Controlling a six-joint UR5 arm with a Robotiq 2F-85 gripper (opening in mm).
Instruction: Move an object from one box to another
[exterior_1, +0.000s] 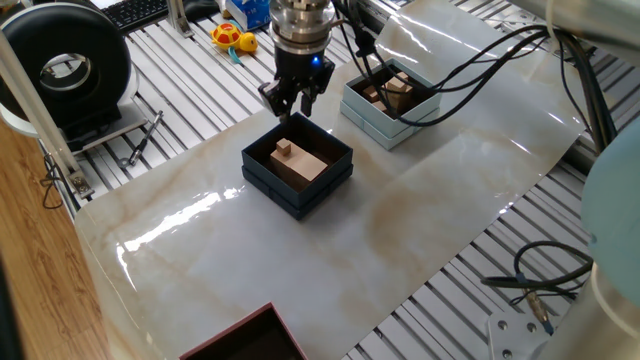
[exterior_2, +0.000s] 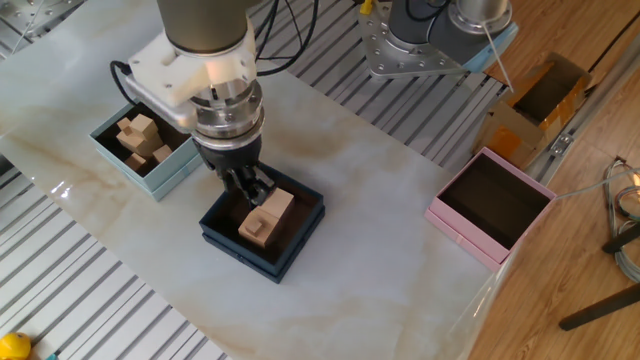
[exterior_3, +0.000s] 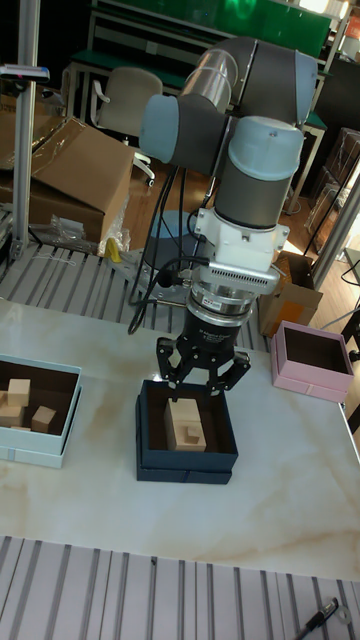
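The small wooden cube (exterior_1: 285, 150) lies on a larger flat tan block (exterior_1: 304, 165) inside the dark navy-black box (exterior_1: 300, 200) at mid-table. My gripper (exterior_1: 291, 110) hangs over that box's far edge, just above the block, open with nothing between its fingers. The other fixed view shows the cube (exterior_2: 258, 229), the dark box (exterior_2: 240, 245) and the gripper (exterior_2: 252, 188). In the tall fixed view the gripper (exterior_3: 203, 392) stands spread above the cube (exterior_3: 193, 435) in the dark box (exterior_3: 185, 465). The pale blue-white box (exterior_1: 385, 125) (exterior_2: 150, 180) (exterior_3: 30, 450) holds several wooden pieces.
A pink box (exterior_2: 455, 225) (exterior_3: 305, 382) with a dark inside sits near the table's corner. A dark reddish box (exterior_1: 245, 340) shows at the near edge. Cables (exterior_1: 480, 60) trail from the arm past the pale box. A black round device (exterior_1: 70, 65) stands off the table.
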